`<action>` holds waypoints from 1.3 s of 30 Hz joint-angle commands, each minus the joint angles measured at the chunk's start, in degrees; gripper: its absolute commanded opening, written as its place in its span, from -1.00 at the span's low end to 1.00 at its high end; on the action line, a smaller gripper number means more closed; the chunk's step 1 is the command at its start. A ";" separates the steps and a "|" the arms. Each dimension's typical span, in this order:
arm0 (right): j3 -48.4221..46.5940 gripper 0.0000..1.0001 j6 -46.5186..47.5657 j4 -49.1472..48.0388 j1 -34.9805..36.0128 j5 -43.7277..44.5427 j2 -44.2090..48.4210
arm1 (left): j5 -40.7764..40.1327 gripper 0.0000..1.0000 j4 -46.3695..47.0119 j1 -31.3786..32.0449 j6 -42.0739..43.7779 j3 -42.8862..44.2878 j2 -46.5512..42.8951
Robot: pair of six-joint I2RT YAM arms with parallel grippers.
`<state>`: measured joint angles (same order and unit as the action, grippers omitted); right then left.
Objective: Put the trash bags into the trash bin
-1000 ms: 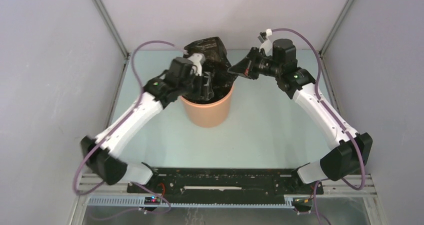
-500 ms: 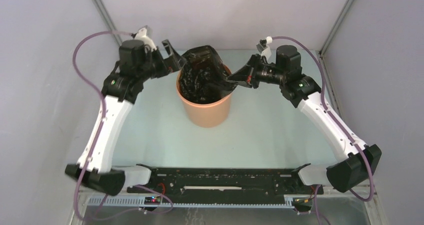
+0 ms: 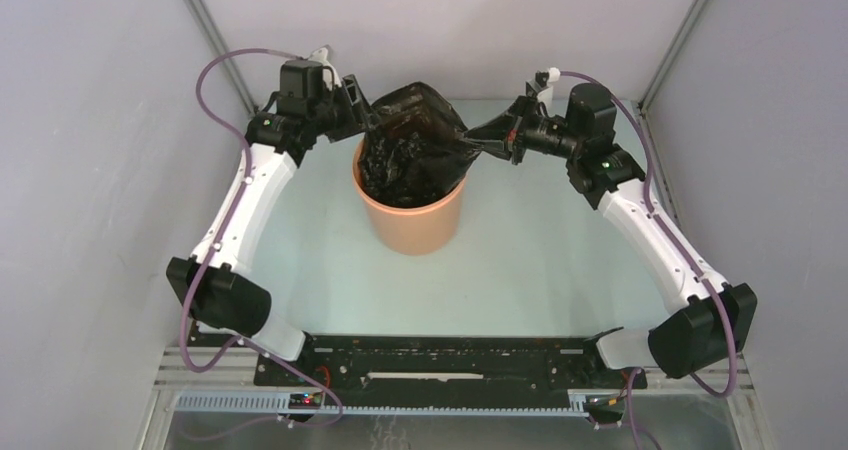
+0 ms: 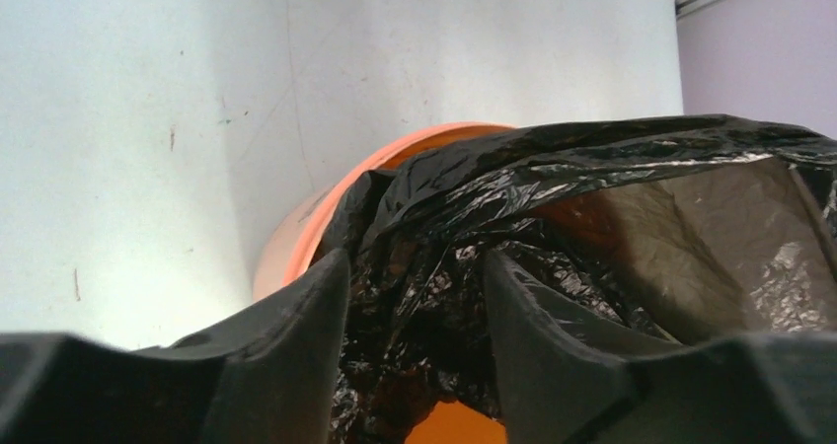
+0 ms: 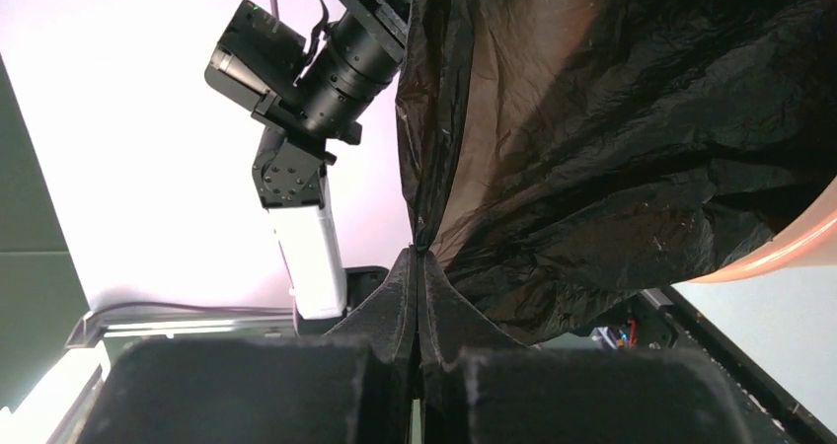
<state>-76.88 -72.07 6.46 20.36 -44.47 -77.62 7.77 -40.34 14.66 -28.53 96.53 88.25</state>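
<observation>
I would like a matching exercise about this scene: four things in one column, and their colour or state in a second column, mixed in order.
Column one:
1. bag
2. bin
3. left end effector
4. right end effector

Column two:
A. orange, standing upright
B. shut, pinching thin plastic
C. open, fingers apart
D. black, glossy, wrinkled

Pairs: 1-D, 2-A, 3-C, 4-B
</observation>
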 commanded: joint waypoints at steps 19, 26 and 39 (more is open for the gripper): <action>-0.56 -1.00 -3.05 -7.63 -2.17 -4.62 -2.39 | 3.58 -0.70 1.85 -0.77 0.23 7.31 6.06; -1.80 -1.00 4.88 3.94 -5.51 -7.09 -1.50 | 5.45 -1.00 -9.13 -0.86 -3.80 3.67 -8.61; -2.43 -1.00 5.62 5.30 -7.96 -4.02 -7.92 | 7.05 -1.00 -19.19 -8.26 -0.65 2.24 -7.97</action>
<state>-77.21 -67.00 13.47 13.80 -49.60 -81.69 12.49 -58.57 8.47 -31.38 99.00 73.63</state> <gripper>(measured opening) 0.006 0.006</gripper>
